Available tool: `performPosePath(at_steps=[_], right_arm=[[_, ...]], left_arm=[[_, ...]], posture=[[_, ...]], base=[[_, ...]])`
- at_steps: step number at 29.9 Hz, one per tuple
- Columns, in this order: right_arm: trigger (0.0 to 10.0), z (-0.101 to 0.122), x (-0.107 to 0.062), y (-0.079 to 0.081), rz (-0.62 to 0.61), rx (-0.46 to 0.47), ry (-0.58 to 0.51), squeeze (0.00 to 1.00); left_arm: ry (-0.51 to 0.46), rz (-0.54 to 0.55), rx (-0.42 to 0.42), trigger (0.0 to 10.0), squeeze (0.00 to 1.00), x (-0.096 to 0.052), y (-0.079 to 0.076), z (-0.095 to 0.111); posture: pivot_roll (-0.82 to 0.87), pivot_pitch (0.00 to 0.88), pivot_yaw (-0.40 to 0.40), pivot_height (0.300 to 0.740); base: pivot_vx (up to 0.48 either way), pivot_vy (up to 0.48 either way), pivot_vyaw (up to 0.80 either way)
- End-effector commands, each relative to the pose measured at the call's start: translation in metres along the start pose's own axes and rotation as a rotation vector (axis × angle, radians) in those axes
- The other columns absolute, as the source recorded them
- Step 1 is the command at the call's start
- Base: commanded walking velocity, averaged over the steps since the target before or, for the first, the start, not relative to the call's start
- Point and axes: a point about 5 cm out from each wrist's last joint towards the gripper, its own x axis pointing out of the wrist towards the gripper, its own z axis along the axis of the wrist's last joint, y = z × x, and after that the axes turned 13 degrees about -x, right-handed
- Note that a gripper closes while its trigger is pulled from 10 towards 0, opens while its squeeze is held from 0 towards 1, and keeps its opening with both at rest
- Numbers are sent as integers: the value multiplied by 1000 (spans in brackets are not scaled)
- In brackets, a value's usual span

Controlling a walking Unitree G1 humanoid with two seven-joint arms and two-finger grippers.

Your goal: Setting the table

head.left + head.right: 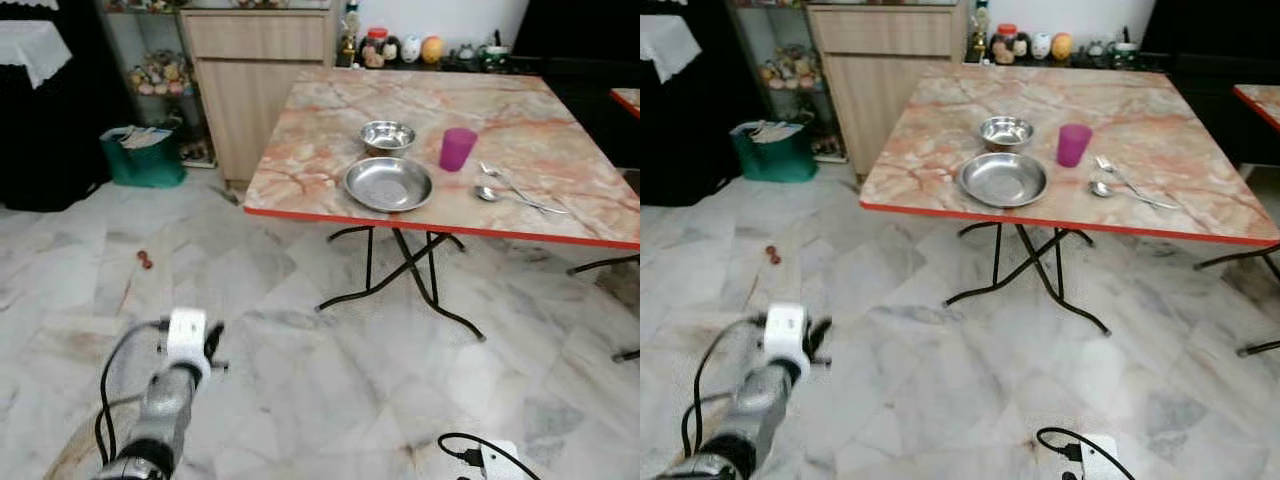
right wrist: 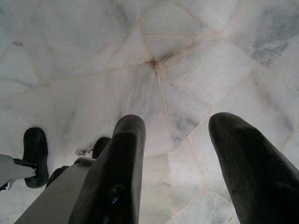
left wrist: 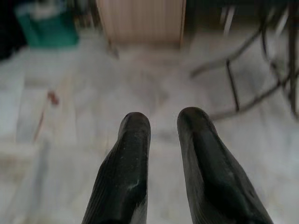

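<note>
A marble-patterned folding table [image 1: 330,110] with a red edge stands ahead and to the right. On it are a small steel bowl [image 1: 388,135], a wider steel plate [image 1: 388,184] in front of it, a purple cup [image 1: 458,148], and a spoon and fork [image 1: 515,190] to the right. My left gripper [image 3: 163,123] is held over the floor at about table-top height, well short of the table, its fingers a narrow gap apart with nothing between them. My right gripper [image 2: 177,126] points down at the floor tiles, open and empty.
Black crossed table legs [image 1: 400,280] stand under the table. A wooden cabinet [image 1: 255,80] and a green bag [image 1: 143,155] are at the back left. A small red thing [image 1: 146,260] lies on the marble floor. Another table's corner [image 1: 628,98] shows at the far right.
</note>
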Motion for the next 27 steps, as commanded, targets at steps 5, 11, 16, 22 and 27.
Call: performPosePath(at_steps=[5,11,16,22,27], right_arm=[[10000,0,0,0,-2,-8,-2,0],[10000,1,0,-1,-2,-20,-3,0],[10000,1,0,-4,-42,17,-7,0],[10000,-1,-1,-6,-77,57,2,0],[10000,-2,-1,-7,-101,62,3,0]], left_arm=[[-188,-148,-32,10000,0,8,-31,37],[-266,-254,-24,10000,0,5,-51,52],[-311,-273,-43,10000,0,9,-64,66],[-309,-300,-42,10000,0,8,-71,70],[-307,-291,-46,10000,0,9,-71,70]], posture=[[112,0,-36,740],[117,0,-40,740],[117,0,-47,740],[106,0,-42,740],[107,0,-42,740]], base=[[0,0,0],[0,0,0],[0,0,0],[247,0,0],[253,0,0]])
